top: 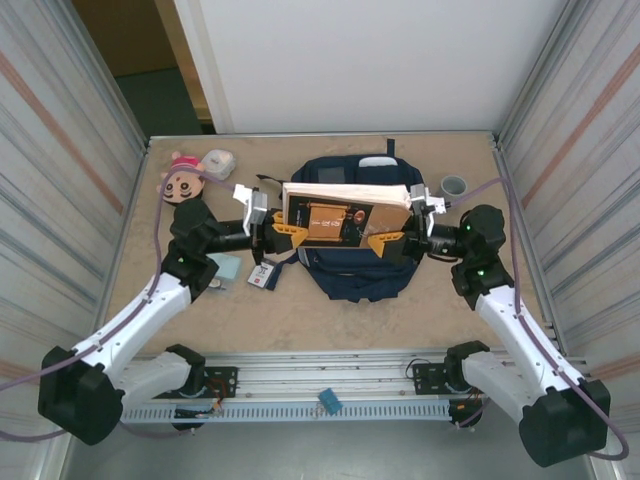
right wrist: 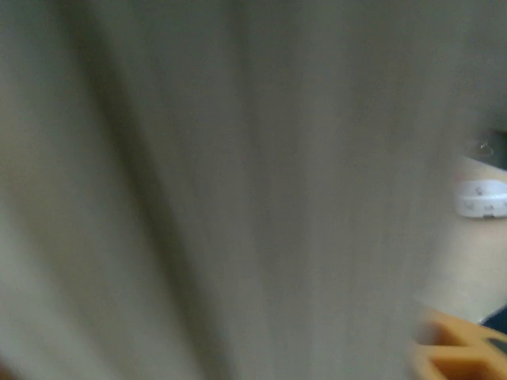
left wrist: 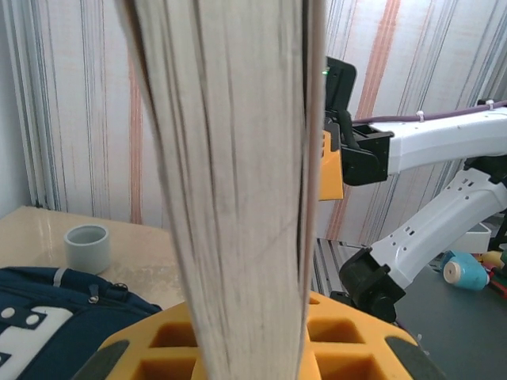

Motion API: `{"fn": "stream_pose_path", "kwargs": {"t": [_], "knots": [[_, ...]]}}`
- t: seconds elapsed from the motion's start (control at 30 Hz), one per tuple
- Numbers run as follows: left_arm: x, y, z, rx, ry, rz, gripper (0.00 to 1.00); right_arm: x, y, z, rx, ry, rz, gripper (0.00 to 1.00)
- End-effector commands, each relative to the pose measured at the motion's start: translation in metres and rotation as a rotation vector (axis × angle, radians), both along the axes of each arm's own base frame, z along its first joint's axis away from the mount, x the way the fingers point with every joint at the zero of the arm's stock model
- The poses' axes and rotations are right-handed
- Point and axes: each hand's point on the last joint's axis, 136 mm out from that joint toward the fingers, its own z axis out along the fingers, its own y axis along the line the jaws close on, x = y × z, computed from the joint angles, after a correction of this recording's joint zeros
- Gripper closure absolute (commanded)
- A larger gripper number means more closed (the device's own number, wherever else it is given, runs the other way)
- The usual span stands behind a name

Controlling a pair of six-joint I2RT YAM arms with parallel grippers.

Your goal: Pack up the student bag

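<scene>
A thick book (top: 345,205) with an orange-brown cover and pale page edges hangs level above the student bag (top: 355,280), a navy backpack lying in the middle of the table. My left gripper (top: 278,230) is shut on the book's left end. In the left wrist view the page edge (left wrist: 238,182) stands between the orange fingers (left wrist: 348,332), with the bag (left wrist: 47,317) below left. My right gripper (top: 392,240) is at the book's right end. Blurred pages (right wrist: 222,190) fill most of the right wrist view, and its jaw gap is hidden.
A plush doll (top: 183,180) and a white case (top: 218,162) lie at the back left. A grey cup (top: 454,186) stands at the back right. A badge card (top: 262,275) and a pale blue item (top: 225,268) lie left of the bag. Ribbed walls close in both sides.
</scene>
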Motion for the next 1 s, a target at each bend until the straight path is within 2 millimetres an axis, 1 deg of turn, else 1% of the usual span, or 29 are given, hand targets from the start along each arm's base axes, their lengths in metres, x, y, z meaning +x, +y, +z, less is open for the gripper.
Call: {"fn": "stream_pose_path", "kwargs": {"t": [0.0,0.07,0.13,0.17,0.2,0.23,0.27,0.33,0.37,0.43,0.47,0.5,0.57,0.63,0.67,0.73,0.77,0.87,0.97], "knots": [[0.000,0.002,0.029,-0.057,-0.068,0.024,0.98,-0.015,0.000,0.026,0.055,-0.107,0.014,0.60],[0.002,0.000,0.023,-0.029,-0.049,0.021,0.98,-0.020,-0.002,0.032,0.063,-0.129,0.014,0.72],[0.004,-0.001,0.018,-0.004,-0.036,0.023,0.95,-0.022,-0.004,0.036,0.070,-0.147,0.001,1.00],[0.007,-0.001,0.015,0.007,-0.029,0.035,0.92,-0.021,-0.005,0.037,0.074,-0.149,-0.011,1.00],[0.010,-0.001,0.012,0.022,-0.024,0.055,0.86,-0.020,-0.007,0.037,0.073,-0.149,-0.020,1.00],[0.013,0.000,0.008,0.038,-0.023,0.072,0.79,-0.018,-0.009,0.036,0.073,-0.140,-0.035,1.00],[0.016,0.001,0.004,0.060,-0.021,0.096,0.69,-0.012,-0.013,0.034,0.074,-0.122,-0.070,1.00],[0.028,0.004,-0.005,0.105,-0.002,0.172,0.49,0.005,-0.026,0.029,0.089,-0.075,-0.165,1.00],[0.034,0.006,-0.014,0.142,0.013,0.212,0.42,0.016,-0.035,0.025,0.099,-0.036,-0.232,1.00],[0.042,0.007,-0.030,0.216,0.008,0.272,0.34,0.043,-0.055,0.011,0.092,0.080,-0.388,1.00],[0.045,0.007,-0.041,0.266,-0.020,0.296,0.31,0.058,-0.067,0.003,0.081,0.171,-0.489,1.00],[0.049,0.005,-0.052,0.323,-0.055,0.324,0.29,0.068,-0.075,-0.010,0.048,0.265,-0.562,1.00],[0.050,-0.004,-0.074,0.429,-0.130,0.334,0.25,0.074,-0.081,-0.017,-0.012,0.328,-0.614,1.00],[0.054,-0.013,-0.097,0.534,-0.183,0.326,0.22,0.081,-0.087,-0.031,-0.077,0.411,-0.667,1.00],[0.056,-0.020,-0.109,0.585,-0.199,0.305,0.21,0.087,-0.094,-0.043,-0.111,0.474,-0.721,1.00],[0.059,-0.032,-0.132,0.665,-0.207,0.249,0.17,0.098,-0.117,-0.065,-0.145,0.612,-0.882,1.00],[0.061,-0.038,-0.142,0.698,-0.213,0.224,0.16,0.102,-0.127,-0.073,-0.149,0.658,-0.953,1.00],[0.069,-0.053,-0.172,0.773,-0.238,0.162,0.15,0.104,-0.132,-0.078,-0.124,0.656,-0.986,1.00],[0.078,-0.060,-0.200,0.849,-0.279,0.110,0.14,0.103,-0.137,-0.080,-0.108,0.652,-1.017,1.00]]}}
